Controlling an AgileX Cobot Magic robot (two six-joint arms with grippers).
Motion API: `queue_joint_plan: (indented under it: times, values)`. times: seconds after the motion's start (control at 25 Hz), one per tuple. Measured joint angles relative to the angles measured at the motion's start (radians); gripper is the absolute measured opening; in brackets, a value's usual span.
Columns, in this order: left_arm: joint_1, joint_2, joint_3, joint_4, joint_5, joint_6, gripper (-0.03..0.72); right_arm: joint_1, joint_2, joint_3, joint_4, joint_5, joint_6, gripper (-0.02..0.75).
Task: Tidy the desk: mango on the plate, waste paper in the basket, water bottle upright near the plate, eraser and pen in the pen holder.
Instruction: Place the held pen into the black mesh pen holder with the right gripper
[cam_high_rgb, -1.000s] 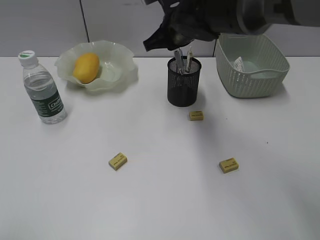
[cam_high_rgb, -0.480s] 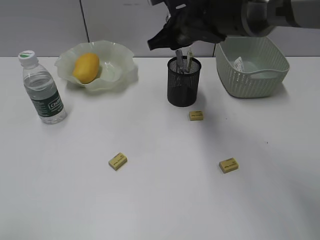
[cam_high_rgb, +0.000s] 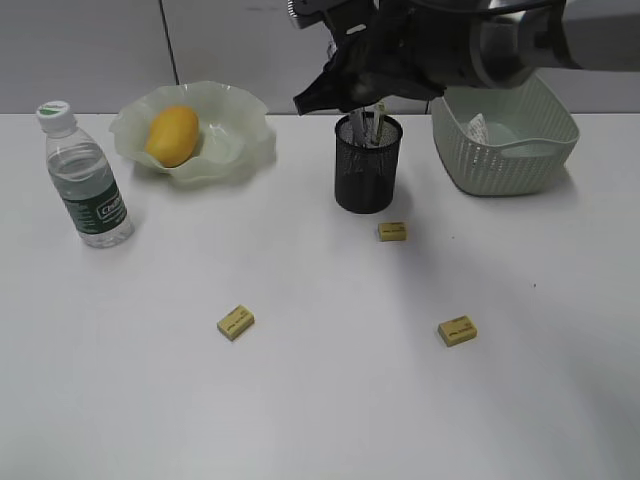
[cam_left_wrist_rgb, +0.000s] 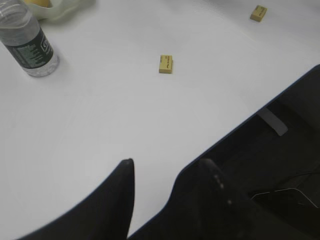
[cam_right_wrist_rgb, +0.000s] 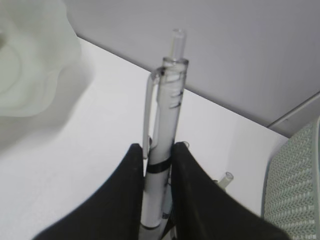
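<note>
My right gripper (cam_high_rgb: 368, 98) hangs over the black mesh pen holder (cam_high_rgb: 368, 165), shut on a clear-and-white pen (cam_right_wrist_rgb: 165, 115) that stands upright between its fingers (cam_right_wrist_rgb: 135, 165). The pen's lower end reaches into the holder, where another pen top (cam_right_wrist_rgb: 226, 178) shows. The mango (cam_high_rgb: 172, 135) lies on the wavy green plate (cam_high_rgb: 240, 110). Left of the plate, the water bottle (cam_high_rgb: 85, 175) stands upright. Waste paper (cam_high_rgb: 478, 128) lies in the basket (cam_high_rgb: 505, 160). Three yellow erasers (cam_high_rgb: 392, 231) (cam_high_rgb: 235, 322) (cam_high_rgb: 457, 330) lie on the desk. My left gripper (cam_left_wrist_rgb: 167, 170) is open and empty over the desk's near edge.
The left wrist view shows the bottle (cam_left_wrist_rgb: 27, 42), two erasers (cam_left_wrist_rgb: 166, 64) (cam_left_wrist_rgb: 258, 12) and a dark drop beyond the desk edge (cam_left_wrist_rgb: 260, 100). The basket's woven side (cam_right_wrist_rgb: 295, 190) stands close to the right of the held pen, and the plate (cam_right_wrist_rgb: 30, 65) to its left.
My right arm has shifted slightly over the pen holder, with the pen still in its grip. Nothing on the desk has moved.
</note>
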Motion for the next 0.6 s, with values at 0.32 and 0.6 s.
queue_joint_plan:
  times: [0.32, 0.6]
  values:
    - [0.0, 0.0, 0.0, 0.0, 0.0, 0.0, 0.319, 0.0, 0.0, 0.0, 0.021, 0.07, 0.001, 0.234]
    - [0.0, 0.0, 0.0, 0.0, 0.0, 0.0, 0.319, 0.0, -0.036, 0.0, 0.145, 0.105, -0.113, 0.361]
